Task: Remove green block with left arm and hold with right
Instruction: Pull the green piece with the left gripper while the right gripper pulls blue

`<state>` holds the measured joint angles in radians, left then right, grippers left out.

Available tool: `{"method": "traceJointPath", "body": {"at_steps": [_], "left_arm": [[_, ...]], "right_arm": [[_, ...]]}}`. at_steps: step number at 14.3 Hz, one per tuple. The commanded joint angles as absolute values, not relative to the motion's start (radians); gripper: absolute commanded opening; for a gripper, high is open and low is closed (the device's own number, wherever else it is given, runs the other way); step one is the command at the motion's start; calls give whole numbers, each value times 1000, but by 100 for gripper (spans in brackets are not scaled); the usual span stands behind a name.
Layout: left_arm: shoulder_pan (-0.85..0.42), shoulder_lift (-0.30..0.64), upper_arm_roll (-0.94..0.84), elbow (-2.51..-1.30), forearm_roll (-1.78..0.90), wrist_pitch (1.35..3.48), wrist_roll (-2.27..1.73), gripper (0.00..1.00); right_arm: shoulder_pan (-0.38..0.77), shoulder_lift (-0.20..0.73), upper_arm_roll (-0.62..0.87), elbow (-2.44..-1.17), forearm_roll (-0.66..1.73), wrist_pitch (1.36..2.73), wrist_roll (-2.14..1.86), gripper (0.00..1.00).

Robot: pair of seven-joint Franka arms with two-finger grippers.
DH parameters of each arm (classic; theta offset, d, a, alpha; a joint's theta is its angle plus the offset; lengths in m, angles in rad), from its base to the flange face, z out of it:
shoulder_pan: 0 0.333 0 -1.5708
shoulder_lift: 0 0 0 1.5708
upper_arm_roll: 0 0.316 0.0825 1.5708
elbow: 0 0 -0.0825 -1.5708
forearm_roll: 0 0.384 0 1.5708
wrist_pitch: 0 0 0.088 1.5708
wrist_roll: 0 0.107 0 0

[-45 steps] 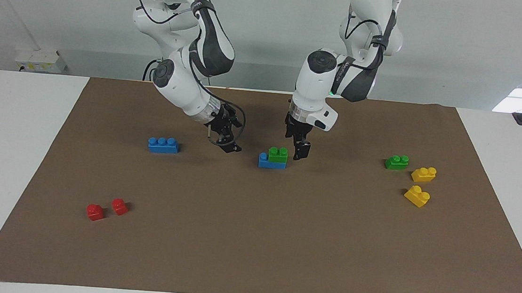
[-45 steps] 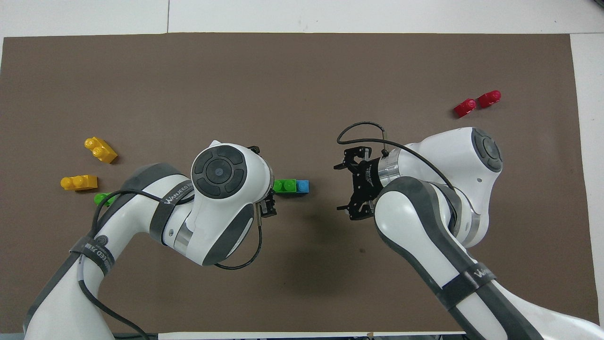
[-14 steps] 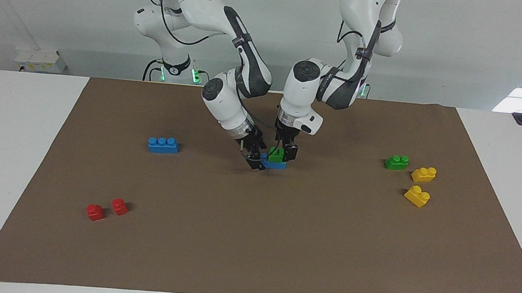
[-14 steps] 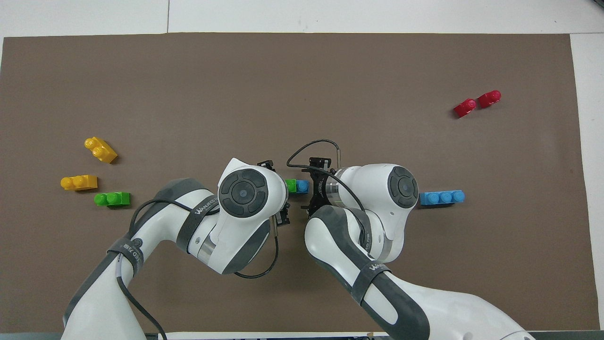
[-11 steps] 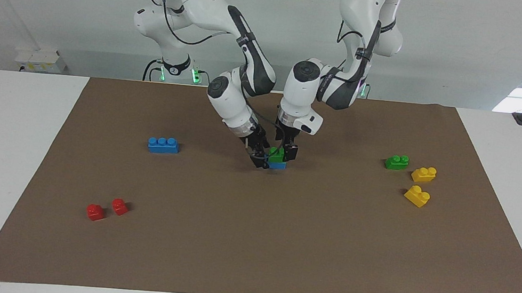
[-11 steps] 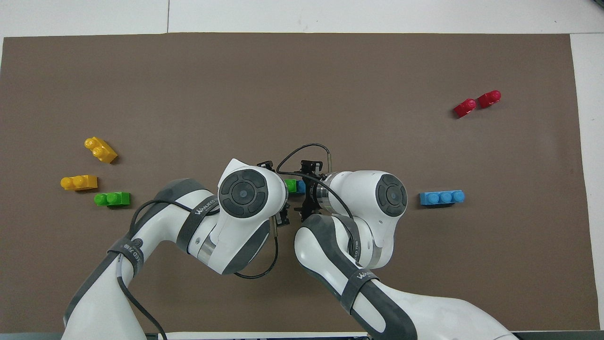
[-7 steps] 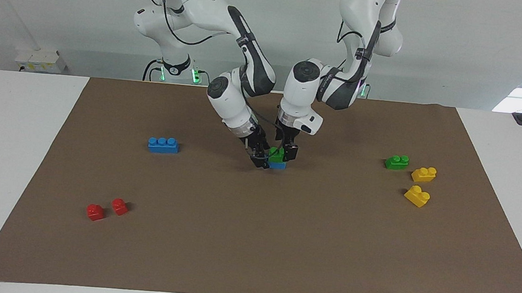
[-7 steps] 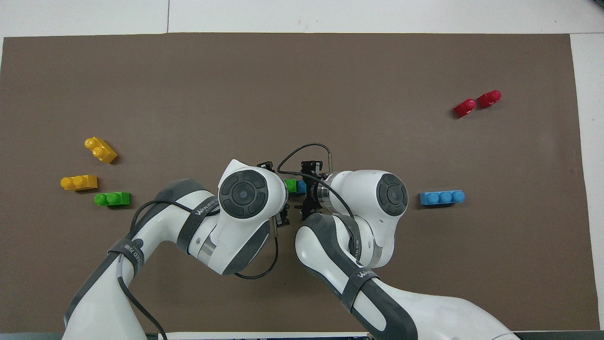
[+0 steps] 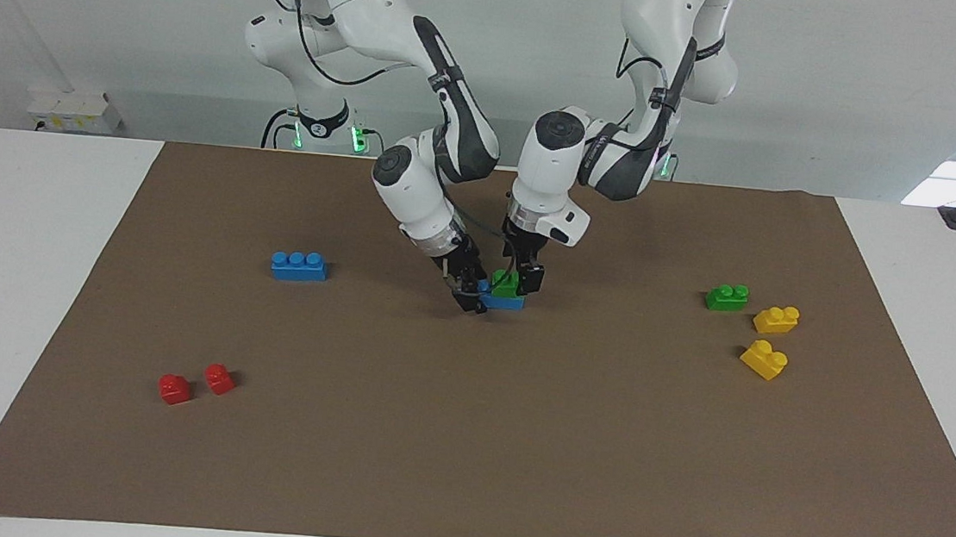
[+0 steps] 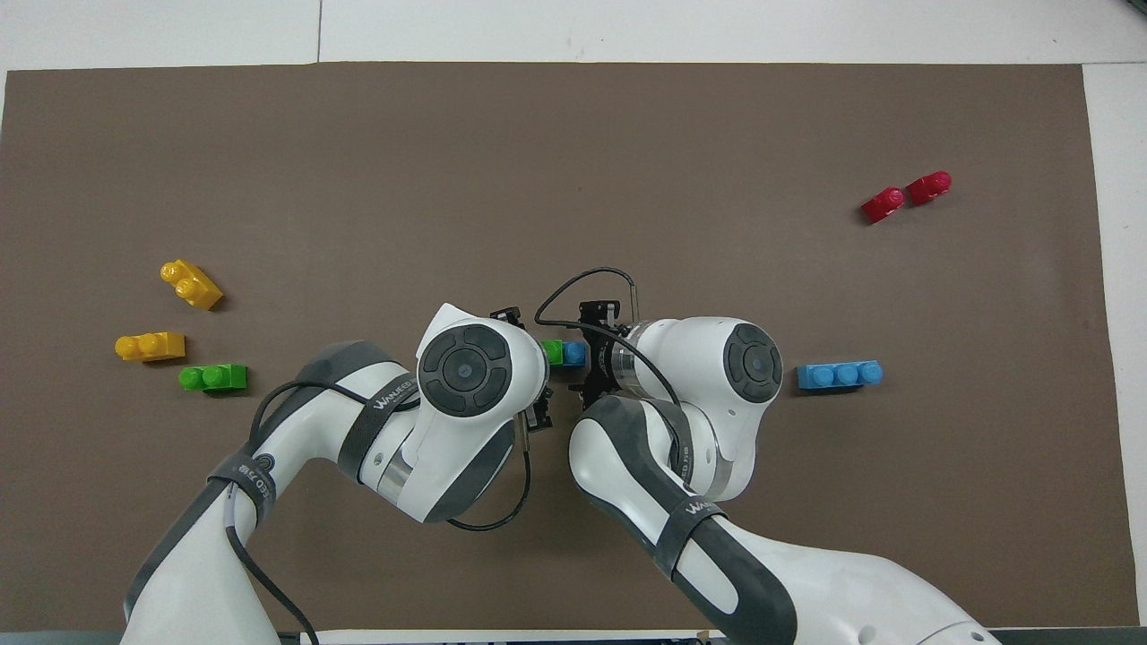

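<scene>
Two Franka arms meet at the middle of the brown mat covering the table, where the green block sits stacked on a blue brick. The left gripper, pointing down, has its fingers open above the green block. The right gripper, angled in from the right arm's end, is down at the end of the blue brick, its fingers set around that end; whether they press it cannot be told. In the overhead view only a sliver of the green block and the blue brick shows between the two wrists. A second green brick lies toward the left arm's end of the table beside two yellow bricks. Another blue brick and two red bricks lie toward the right arm's end.
</scene>
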<state>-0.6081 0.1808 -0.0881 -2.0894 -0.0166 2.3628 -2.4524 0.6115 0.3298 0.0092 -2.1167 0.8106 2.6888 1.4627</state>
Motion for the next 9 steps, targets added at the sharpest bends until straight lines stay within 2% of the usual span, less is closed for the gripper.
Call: {"method": "traceJointPath", "body": {"at_steps": [1, 3, 6, 9], "left_arm": [[-626, 172, -74, -2111, -15, 2387, -2470, 100], [-626, 173, -74, -2111, -15, 2388, -2471, 100], [-626, 173, -74, -2111, -15, 2388, -2471, 100], [-626, 172, -74, -2120, -15, 2405, -2471, 100]], "right_arm": [[601, 337, 18, -2114, 853, 2704, 1422, 70], [600, 337, 18, -2114, 853, 2704, 1424, 50], [604, 337, 18, -2114, 853, 2704, 1402, 0], [594, 334, 18, -2134, 853, 2704, 1358, 0]]}}
